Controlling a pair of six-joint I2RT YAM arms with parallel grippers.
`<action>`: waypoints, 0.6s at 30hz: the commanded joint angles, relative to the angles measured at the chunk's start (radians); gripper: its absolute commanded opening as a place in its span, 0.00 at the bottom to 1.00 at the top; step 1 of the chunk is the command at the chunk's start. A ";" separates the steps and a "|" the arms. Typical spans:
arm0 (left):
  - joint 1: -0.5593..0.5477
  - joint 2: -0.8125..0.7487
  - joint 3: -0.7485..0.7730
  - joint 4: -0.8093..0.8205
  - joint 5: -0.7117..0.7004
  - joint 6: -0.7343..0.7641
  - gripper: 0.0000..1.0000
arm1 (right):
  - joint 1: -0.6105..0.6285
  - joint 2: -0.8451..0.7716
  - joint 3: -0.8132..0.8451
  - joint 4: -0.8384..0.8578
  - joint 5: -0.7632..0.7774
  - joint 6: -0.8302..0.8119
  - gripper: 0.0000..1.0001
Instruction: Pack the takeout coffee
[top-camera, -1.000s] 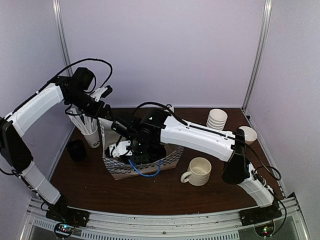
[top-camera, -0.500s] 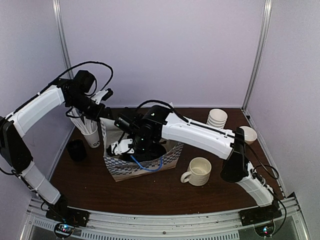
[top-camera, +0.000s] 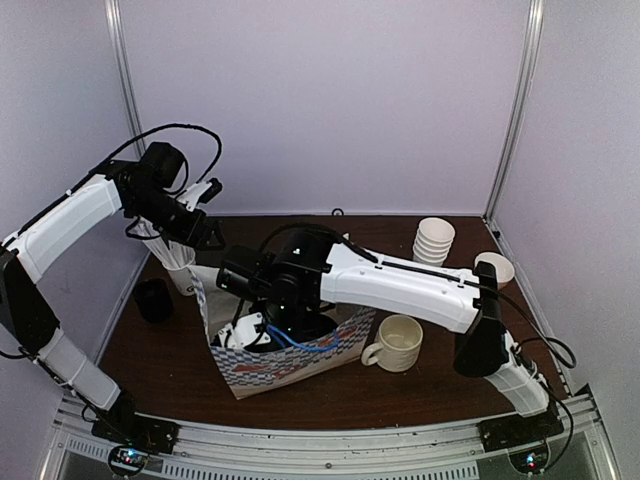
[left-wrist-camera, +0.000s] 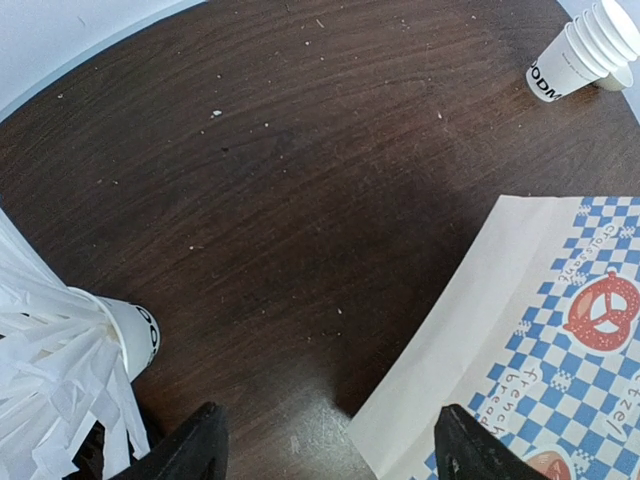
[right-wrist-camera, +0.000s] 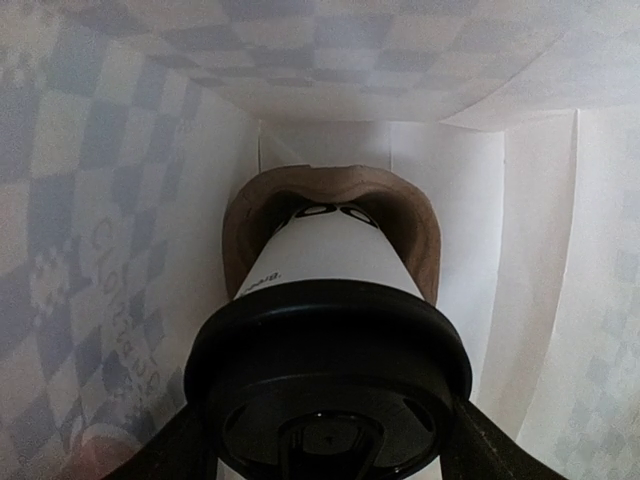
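Observation:
A takeout coffee (right-wrist-camera: 325, 255), a white paper cup with a black lid, sits inside the blue-checked paper bag (top-camera: 300, 365). Its base rests in a brown cardboard holder (right-wrist-camera: 245, 225) at the bag's bottom. My right gripper (right-wrist-camera: 325, 446) reaches down into the bag, and its two fingers press the lid's rim on either side. In the top view the bag hides the cup. My left gripper (left-wrist-camera: 335, 450) hangs open over the dark table (left-wrist-camera: 300, 150) at the bag's left edge (left-wrist-camera: 470, 320), holding nothing.
A paper cup stuffed with white paper strips (top-camera: 180, 262) stands left of the bag, with a small black object (top-camera: 152, 298) in front of it. A white ceramic mug (top-camera: 398, 342) stands right of the bag. Stacked lidless cups (top-camera: 433, 238) and another cup (top-camera: 495, 268) are at the back right.
The bag has slid toward the near edge and tilted, and my right arm has moved with it. My left gripper has stayed near the bag's back left corner.

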 joint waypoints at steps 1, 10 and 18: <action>-0.003 -0.021 -0.008 0.021 0.012 -0.001 0.75 | 0.026 -0.049 -0.038 -0.143 -0.099 -0.020 0.69; -0.003 -0.014 -0.010 0.019 0.025 -0.005 0.75 | 0.055 -0.012 -0.028 -0.215 -0.117 -0.030 0.68; -0.003 -0.018 -0.020 0.019 0.026 -0.004 0.74 | 0.020 0.100 0.096 -0.227 -0.126 -0.080 0.70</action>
